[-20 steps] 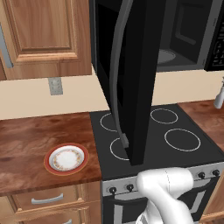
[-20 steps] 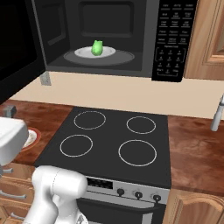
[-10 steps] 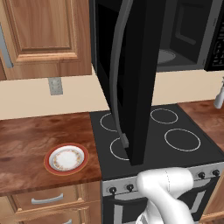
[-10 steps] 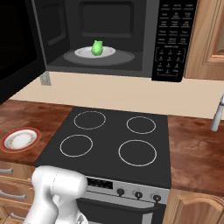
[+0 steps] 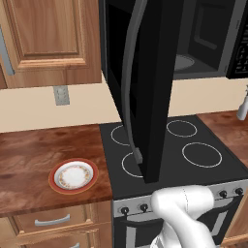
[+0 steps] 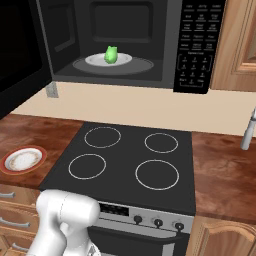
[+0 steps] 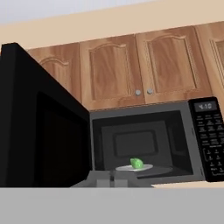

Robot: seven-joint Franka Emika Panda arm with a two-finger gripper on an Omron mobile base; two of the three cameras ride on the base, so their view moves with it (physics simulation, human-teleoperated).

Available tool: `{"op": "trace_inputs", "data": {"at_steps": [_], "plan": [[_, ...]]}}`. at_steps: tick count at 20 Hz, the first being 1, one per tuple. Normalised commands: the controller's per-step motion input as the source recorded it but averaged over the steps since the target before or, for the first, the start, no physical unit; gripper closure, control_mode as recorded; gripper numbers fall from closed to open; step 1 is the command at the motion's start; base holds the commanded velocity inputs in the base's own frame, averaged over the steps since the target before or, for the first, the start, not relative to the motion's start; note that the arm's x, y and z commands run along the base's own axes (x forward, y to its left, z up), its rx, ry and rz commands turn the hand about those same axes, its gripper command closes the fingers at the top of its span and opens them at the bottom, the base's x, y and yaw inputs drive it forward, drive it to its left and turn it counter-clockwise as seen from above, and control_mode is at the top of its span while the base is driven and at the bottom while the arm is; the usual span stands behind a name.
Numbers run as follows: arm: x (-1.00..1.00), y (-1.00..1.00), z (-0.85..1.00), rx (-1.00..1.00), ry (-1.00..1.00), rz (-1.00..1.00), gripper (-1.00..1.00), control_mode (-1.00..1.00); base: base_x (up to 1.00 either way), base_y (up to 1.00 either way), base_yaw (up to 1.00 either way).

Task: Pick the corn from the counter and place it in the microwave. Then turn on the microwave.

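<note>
Corn [image 6: 110, 54] sits on a white plate inside the microwave [image 6: 197, 45], door [image 5: 145, 87] swung wide open. Hand view looks up into the cavity, corn at 6 o'clock of it, keypad [image 7: 211, 144] at 3 o'clock. Gripper clenched, holding nothing. Left base view has the door blocking the corn; plate [image 5: 73, 176] lies bare on the counter [image 5: 29, 155], at 9 o'clock of the stovetop [image 5: 193, 155].
</note>
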Motion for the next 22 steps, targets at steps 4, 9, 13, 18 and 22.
{"op": "trace_inputs", "data": {"at_steps": [4, 9, 13, 18, 22], "plan": [[-0.21, 0.25, 0.00, 0.00, -0.01, 0.00, 1.00, -1.00, 0.00, 0.00, 0.00], [-0.15, 0.28, 0.00, 0.00, 0.00, -0.02, 1.00, -1.00, 0.00, 0.00, 0.00], [-0.07, 0.29, 0.00, 0.00, 0.00, -0.04, 1.00, -1.00, 0.00, 0.00, 0.00], [-0.04, 0.30, 0.00, 0.00, 0.00, -0.05, 1.00, -1.00, 0.00, 0.00, 0.00], [0.00, 0.22, 0.00, 0.00, 0.00, -0.05, 1.00, -1.00, 0.00, 0.00, 0.00]]}}
